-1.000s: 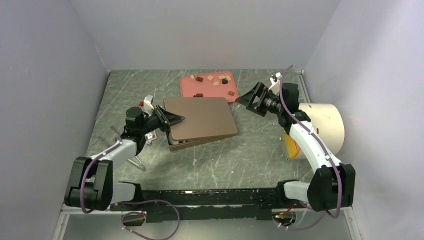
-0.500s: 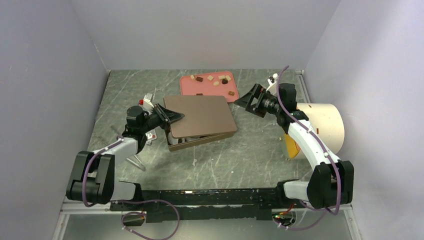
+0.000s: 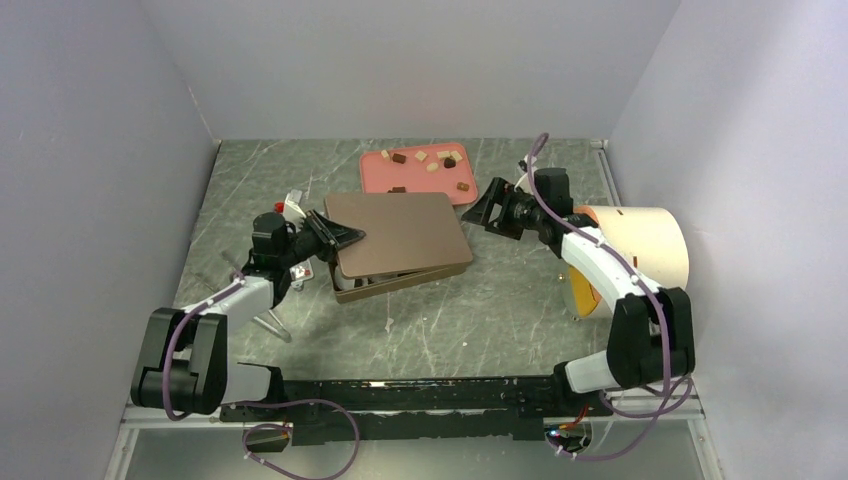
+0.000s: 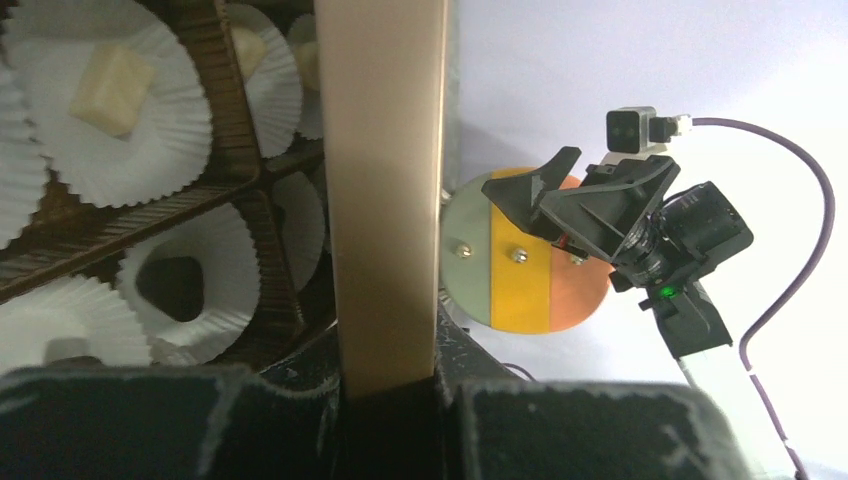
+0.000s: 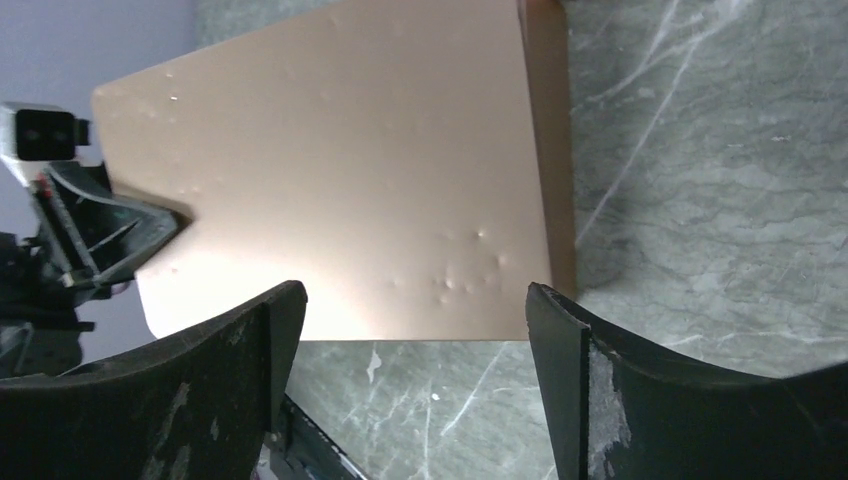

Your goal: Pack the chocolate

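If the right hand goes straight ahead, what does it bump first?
Probably the brown lid, whose edge lies just ahead of the open right hand, though depth is unclear.

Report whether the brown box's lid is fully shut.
Not shut. The lid sits tilted over the box, its left edge pinched in the left gripper; the left wrist view shows paper cups and chocolate exposed beneath.

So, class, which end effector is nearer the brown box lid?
Left. The left end effector grips one edge of the lid; the right end effector hovers open beside the opposite edge.
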